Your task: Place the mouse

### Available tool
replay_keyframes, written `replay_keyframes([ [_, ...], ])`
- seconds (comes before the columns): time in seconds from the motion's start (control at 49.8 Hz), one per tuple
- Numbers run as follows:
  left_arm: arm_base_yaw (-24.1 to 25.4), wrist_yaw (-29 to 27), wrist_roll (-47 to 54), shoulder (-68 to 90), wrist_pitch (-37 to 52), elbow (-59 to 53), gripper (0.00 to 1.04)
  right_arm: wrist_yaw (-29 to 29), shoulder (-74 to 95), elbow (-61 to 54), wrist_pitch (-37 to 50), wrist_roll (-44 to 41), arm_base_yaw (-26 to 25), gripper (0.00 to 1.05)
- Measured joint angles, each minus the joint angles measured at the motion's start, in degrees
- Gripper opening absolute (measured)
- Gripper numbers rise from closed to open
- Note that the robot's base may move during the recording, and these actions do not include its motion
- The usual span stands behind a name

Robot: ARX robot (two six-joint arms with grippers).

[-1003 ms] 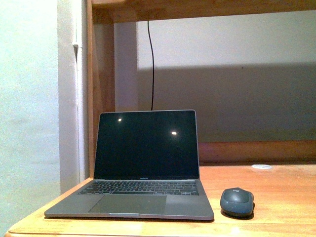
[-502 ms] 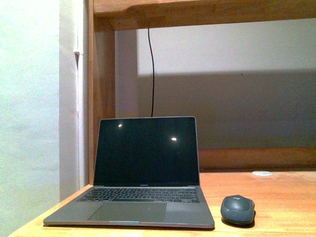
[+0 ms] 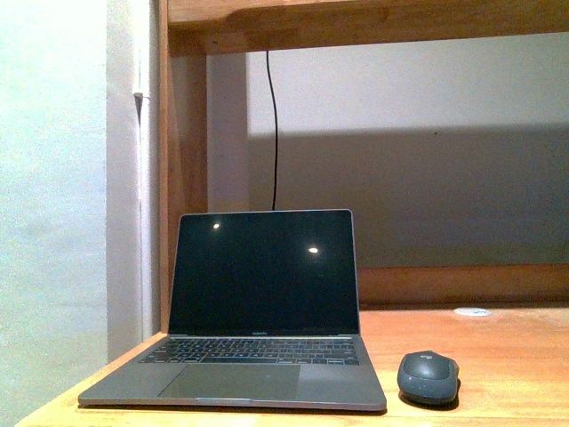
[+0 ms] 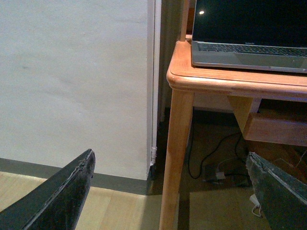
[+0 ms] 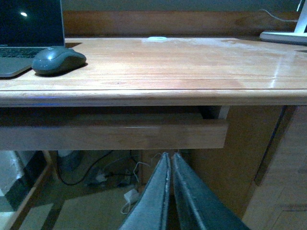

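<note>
You see the small dark grey domed mouse (image 3: 428, 377) resting on the wooden desk (image 3: 498, 356), just right of the open grey laptop with its black screen (image 3: 263, 271), close to the front edge. Neither arm appears in the front view. Your left gripper (image 4: 168, 191) is spread wide, grasping nothing, its fingers cut off by the frame. Your right gripper (image 5: 171, 191) is clenched together, empty, below the desk edge. A small white disc (image 3: 471, 312) sits far back, hard to make out.

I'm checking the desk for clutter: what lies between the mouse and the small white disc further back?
Nothing; in the front view only bare wooden desk runs from the mouse to the white disc. The right wrist view agrees.
</note>
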Motion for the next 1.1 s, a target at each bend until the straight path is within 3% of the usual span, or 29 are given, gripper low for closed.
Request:
replay_keyframes([
  [0.08, 0.0, 0.0, 0.0, 0.0, 0.0, 0.0, 0.97, 0.0, 0.0, 0.0, 0.0, 0.0, 0.0, 0.22],
  [0.341, 0.0, 0.0, 0.0, 0.0, 0.0, 0.0, 0.97, 0.0, 0.0, 0.0, 0.0, 0.0, 0.0, 0.79],
  [0.461, 0.0, 0.0, 0.0, 0.0, 0.0, 0.0, 0.97, 0.0, 0.0, 0.0, 0.0, 0.07, 0.0, 0.99],
  [1.103, 0.0, 0.0, 0.0, 0.0, 0.0, 0.0, 0.97, 0.0, 0.0, 0.0, 0.0, 0.04, 0.0, 0.97],
])
